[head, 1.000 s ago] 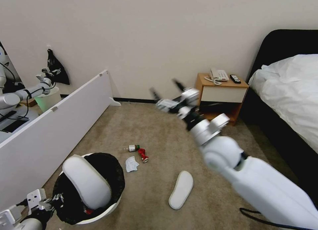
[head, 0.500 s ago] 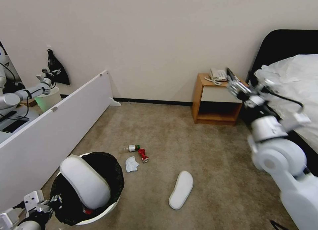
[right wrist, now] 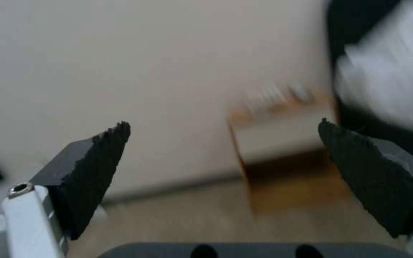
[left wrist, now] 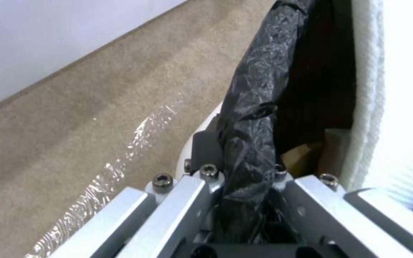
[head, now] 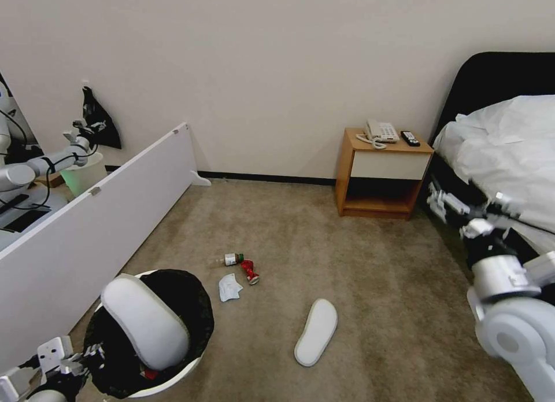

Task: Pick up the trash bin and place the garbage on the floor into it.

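Black bag folded over the rim is what the left pincer [left wrist: 245, 200] clamps, holding the trash bin [head: 191, 364] at the robot's lower left (one slipper [head: 144, 321] stands inside). Right pincer [right wrist: 223, 172] hangs wide open and empty beside the bed [head: 509, 153]. Another slipper [head: 316, 331], crushed can [head: 250, 270], bottle [head: 231, 259] and crumpled paper [head: 229, 287] lie on the carpet [head: 358, 286].

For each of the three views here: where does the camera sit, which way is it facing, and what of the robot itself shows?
Head view: high, looking down at the floor; left gripper on the trash bin, right gripper by the bed.
Left wrist view: along jaws shut on the trash bin rim.
Right wrist view: past open jaws toward the nightstand.
Shared: bin in head and left wrist views; nightstand in head and right wrist views.
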Robot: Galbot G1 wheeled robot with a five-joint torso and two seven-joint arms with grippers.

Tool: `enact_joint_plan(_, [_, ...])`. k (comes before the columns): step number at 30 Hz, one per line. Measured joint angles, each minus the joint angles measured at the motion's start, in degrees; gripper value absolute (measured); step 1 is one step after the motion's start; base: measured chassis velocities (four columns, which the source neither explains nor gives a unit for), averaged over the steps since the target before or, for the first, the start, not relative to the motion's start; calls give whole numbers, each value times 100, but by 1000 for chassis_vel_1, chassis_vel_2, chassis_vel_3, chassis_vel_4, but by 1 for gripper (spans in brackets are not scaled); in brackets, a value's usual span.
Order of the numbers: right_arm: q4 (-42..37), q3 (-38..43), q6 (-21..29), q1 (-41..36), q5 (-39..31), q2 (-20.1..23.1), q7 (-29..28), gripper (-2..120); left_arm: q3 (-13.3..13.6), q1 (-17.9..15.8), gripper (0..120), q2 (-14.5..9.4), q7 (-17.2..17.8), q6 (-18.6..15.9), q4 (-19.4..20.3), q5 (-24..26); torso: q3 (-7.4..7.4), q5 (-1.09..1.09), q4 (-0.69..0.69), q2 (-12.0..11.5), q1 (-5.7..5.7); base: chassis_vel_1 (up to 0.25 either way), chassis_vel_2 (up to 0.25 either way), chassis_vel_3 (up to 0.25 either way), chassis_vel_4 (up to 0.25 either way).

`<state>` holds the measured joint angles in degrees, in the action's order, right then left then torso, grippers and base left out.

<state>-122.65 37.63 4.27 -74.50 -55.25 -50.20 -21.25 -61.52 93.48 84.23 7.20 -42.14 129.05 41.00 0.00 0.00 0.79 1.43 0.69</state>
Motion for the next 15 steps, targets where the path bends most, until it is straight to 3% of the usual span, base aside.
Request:
enact_joint_plan(4, [225,-302,595,-114,-416,-26,-508,99,20,-1,2,13,-29,0,-31,-46,0,-1,0,0,0,0,0,0,0])
enact_joint_plan(15, [552,-1245,1280,-192,-948,-134,-1115,99,56,-11,2,28,-66,0,-119,-98,0,-1,-1,0,0,0,0,0,0])
